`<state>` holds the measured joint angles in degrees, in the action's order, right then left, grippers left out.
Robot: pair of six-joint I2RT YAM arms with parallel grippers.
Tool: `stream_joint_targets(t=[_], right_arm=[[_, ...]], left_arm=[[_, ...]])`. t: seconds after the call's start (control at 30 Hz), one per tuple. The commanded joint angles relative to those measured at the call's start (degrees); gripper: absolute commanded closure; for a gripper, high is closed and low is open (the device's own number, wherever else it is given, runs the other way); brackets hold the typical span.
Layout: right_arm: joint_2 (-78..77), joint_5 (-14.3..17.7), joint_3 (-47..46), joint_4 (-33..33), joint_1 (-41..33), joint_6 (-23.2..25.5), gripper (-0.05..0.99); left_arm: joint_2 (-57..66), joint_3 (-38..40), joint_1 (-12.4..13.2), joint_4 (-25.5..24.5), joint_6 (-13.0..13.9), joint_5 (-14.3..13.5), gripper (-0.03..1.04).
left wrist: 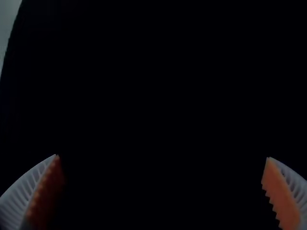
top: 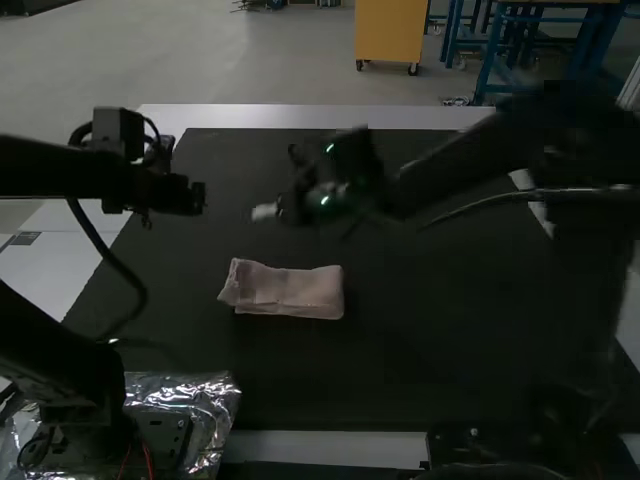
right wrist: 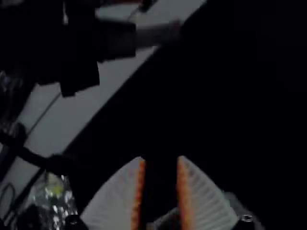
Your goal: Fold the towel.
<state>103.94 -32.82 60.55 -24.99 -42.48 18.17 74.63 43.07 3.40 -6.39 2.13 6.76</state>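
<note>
"Where's the towel (top: 290,292)?"

"Flat on the tabletop (top: 450,300), already folded to a narrow strip, its long sides running from nine to three o'clock if twelve is the far edge. The nine o'clock end looks uneven, with a layer poking out."

"And your hands?"

"Both empty. My left hand (left wrist: 162,155) has its fingers wide apart, off at about ten o'clock from the towel. My right hand (right wrist: 160,157) is near twelve o'clock from it, fingers only a narrow gap apart."

"Finished, then?"

"Nearly, I'd judge. Perhaps I tidy that end, or fold once more."

"What could spoil it?"

"Going in with my right hand that narrow: the tips might shove the strip instead of straddling it. If I pinch only the top layer, the lower ones could slide out. And my hands are close enough to knock if both go for the nine o'clock end."

"Anything else?"

"My left arm's cable (top: 128,275) droops at nine o'clock; a low sweep might drag it over the cloth."
</note>
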Motion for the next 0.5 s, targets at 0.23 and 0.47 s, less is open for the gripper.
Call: stream_joint_targets(t=[0.23, 0.47], right_arm=[[-20.5, 3.5, -0.1, 4.5, 13.5, 0.0, 0.02], [-35.4, 7.3, -0.9, 10.1, 21.6, -1.3, 0.02]], left_arm=[[-5.2, 9.1, -2.0, -0.6, 1.0, -3.9, 0.04], [-11.7, 10.8, -2.1, 3.6, 3.6, -7.4, 0.04]])
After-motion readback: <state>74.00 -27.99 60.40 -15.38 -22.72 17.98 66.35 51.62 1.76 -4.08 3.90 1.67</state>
